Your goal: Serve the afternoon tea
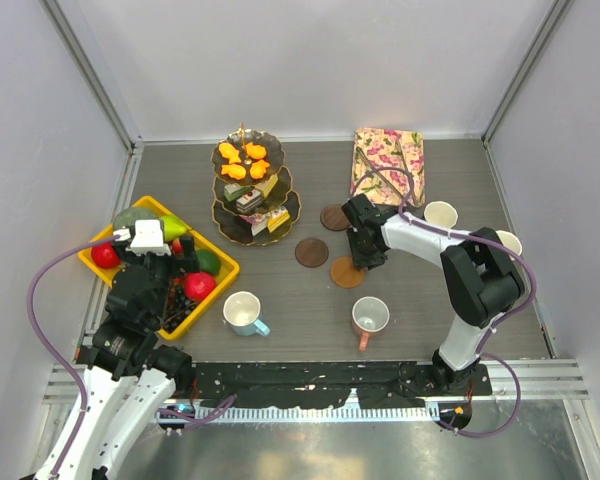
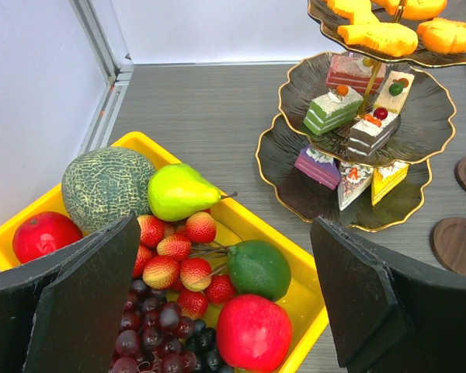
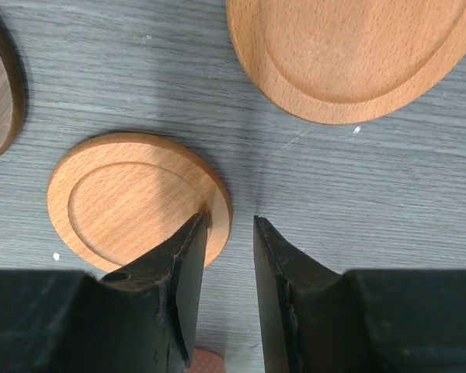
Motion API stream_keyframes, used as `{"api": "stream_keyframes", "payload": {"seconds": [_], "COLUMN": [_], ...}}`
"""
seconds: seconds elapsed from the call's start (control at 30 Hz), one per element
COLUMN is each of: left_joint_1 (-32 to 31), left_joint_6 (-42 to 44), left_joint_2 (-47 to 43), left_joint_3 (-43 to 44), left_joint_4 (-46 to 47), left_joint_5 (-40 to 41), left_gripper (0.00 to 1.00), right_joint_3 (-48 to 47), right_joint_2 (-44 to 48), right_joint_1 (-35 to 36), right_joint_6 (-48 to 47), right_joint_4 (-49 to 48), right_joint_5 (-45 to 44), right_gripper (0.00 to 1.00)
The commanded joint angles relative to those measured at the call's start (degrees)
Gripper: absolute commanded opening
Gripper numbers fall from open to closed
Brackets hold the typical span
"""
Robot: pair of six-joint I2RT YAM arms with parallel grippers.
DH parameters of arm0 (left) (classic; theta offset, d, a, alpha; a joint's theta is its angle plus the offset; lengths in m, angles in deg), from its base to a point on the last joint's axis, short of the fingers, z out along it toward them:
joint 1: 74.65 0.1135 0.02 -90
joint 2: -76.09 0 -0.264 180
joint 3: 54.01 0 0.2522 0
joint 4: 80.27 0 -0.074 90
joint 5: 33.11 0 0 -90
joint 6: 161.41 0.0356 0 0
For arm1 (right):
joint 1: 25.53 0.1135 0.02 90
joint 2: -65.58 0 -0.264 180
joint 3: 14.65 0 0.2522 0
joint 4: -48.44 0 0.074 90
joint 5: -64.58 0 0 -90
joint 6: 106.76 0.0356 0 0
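The dark three-tier stand [image 1: 288, 207] [image 2: 283, 167] holds orange pastries [image 1: 242, 158] [image 2: 377, 35] on top and cake slices [image 2: 334, 109] below. A white mug [image 1: 242, 311] and a pinkish mug [image 1: 370, 315] stand near the front. A cream mug [image 1: 440, 213] and another pale mug [image 1: 508, 241] stand at the right. My right gripper [image 1: 363, 262] [image 3: 231, 221] is low over a light wooden coaster [image 3: 132, 198], jaws narrowly apart across its rim, one finger [image 3: 188, 249] over the wood, the other beside it with a gap. My left gripper [image 1: 165, 262] [image 2: 225, 224] hangs wide open over the fruit.
A yellow crate [image 1: 223, 271] [image 2: 311, 299] of fruit sits at the left. Two dark coasters [image 1: 311, 251] [image 1: 334, 217] lie mid-table. A larger wooden disc [image 3: 349, 54] lies just beyond the right fingers. A floral box [image 1: 388, 165] stands at the back right.
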Motion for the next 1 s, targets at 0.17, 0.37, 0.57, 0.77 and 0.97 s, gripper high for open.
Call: {"api": "stream_keyframes", "payload": {"seconds": [0.17,0.37,0.57,0.77,0.97], "left_joint_1": [0.16,0.08,0.16,0.16,0.16], "left_joint_6": [0.2,0.11,0.11,0.2,0.2], "left_joint_2": [0.44,0.18,0.09,-0.09,-0.35], "left_joint_3": [0.01,-0.08,0.01,-0.08,-0.08], "left_joint_4": [2.94,2.94,2.85,2.93,2.85], "left_joint_5": [-0.3,-0.3,-0.3,-0.04,0.14], "left_gripper": [0.99,0.99,0.99,0.99,0.99], "right_joint_3": [2.18,2.62,2.36,-0.45,-5.98], "right_joint_2": [1.32,3.08,4.49,6.24,10.81], "right_joint_1": [1.16,1.95,2.39,2.39,2.22], "right_joint_6": [0.49,1.01,1.19,0.75,-0.48], "right_joint_4": [1.41,2.11,2.73,3.69,5.98], "right_joint_5": [2.6,2.43,1.99,0.5,-3.9], "right_gripper": [0.36,0.36,0.36,0.38,0.44]}}
